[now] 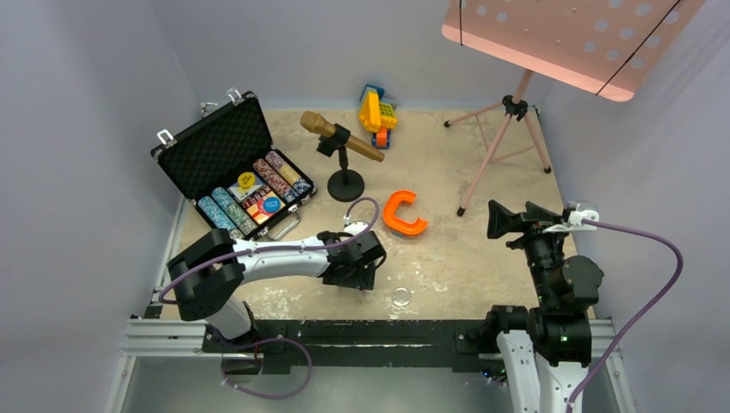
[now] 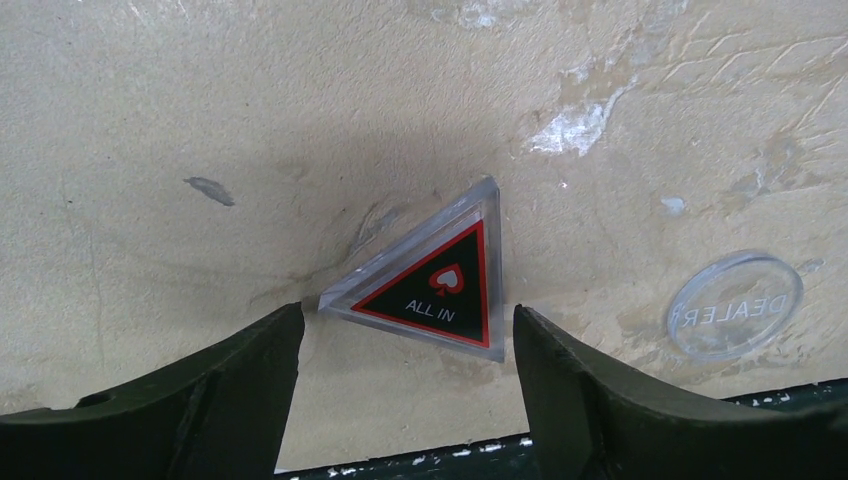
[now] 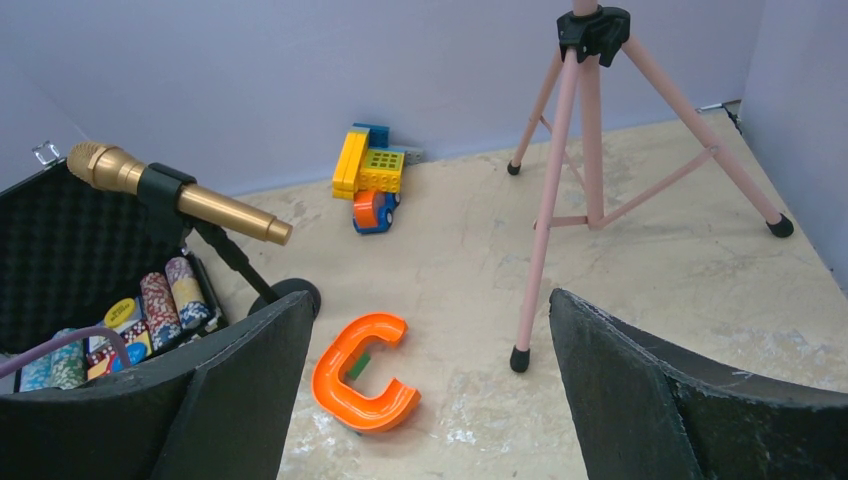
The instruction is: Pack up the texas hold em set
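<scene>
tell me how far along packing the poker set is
Done: chip rows, the yellow button and the blue button sit in the open case. In hand: the left hand is open around the ALL IN triangle, which lies on the table ungripped. Left: that triangle, the clear DEALER button beside it, then shutting the case.
</scene>
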You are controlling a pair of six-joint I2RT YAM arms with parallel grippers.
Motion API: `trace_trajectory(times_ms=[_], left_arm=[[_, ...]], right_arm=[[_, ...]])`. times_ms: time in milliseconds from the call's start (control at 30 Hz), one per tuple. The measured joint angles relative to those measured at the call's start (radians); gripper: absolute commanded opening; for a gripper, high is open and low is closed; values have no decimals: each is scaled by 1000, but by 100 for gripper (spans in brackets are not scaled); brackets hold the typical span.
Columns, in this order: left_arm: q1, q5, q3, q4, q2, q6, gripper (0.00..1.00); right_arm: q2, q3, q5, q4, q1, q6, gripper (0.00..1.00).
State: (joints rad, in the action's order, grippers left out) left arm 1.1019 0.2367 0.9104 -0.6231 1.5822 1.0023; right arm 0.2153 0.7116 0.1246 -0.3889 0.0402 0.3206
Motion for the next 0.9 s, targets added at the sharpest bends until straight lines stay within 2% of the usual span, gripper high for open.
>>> trace_trajectory(times_ms=[467, 767, 900], left_arm=[[0, 0, 15, -1, 36, 0, 72], [0, 3, 37, -6, 57, -3, 51], [0, 5, 37, -7, 56, -4, 44]], right_arm=[[0, 0, 1, 0, 0, 0, 92], [0, 0, 2, 0, 0, 0, 92], [0, 0, 2, 0, 0, 0, 92]])
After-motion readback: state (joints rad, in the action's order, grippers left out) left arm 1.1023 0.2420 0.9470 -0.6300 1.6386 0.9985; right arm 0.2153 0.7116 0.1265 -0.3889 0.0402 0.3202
